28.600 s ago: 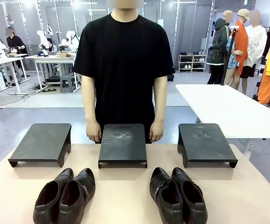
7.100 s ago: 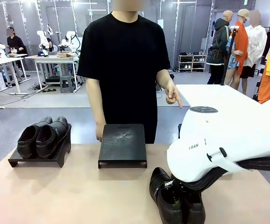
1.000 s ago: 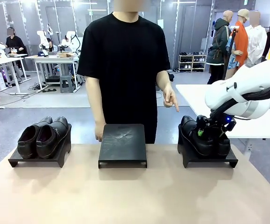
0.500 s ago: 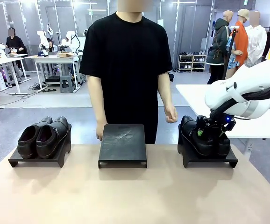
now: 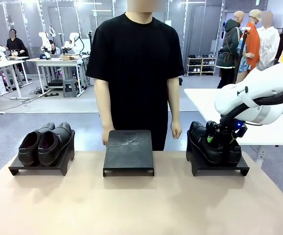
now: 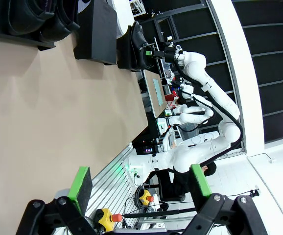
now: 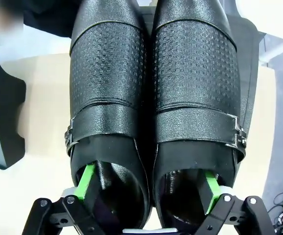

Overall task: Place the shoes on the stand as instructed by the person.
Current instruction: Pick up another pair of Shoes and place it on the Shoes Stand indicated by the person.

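Since a moment ago the person [image 5: 137, 73] has dropped the pointing hand [image 5: 176, 130] to hang at the side, just behind the gap between the middle and right stands; the other hand [image 5: 106, 136] rests behind the middle stand's back edge. The arms and shoes sit as they did.

At the left of the table [image 5: 131, 205], the left stand [image 5: 38, 165] carries one pair of black shoes [image 5: 46, 143], side by side with their openings toward the robot. The middle stand [image 5: 129, 152] is bare. The left wrist view shows the left pincer [image 6: 139, 182] spread wide with nothing between its green pads [image 6: 81, 182], hovering over bare table near the robot's edge, well apart from the stands.

On the right stand [image 5: 217, 164] sits the second pair of shoes [image 5: 211, 143], side by side, toes pointing away from the robot. The right pincer [image 5: 219, 139] stands at the heel end of this pair, the white right arm [image 5: 259, 95] reaching in from the right. In the right wrist view the right pincer [image 7: 149, 183] is wide, one green pad dipped into each shoe's opening; the buckled straps and textured uppers of the pair [image 7: 153, 98] stretch away ahead.
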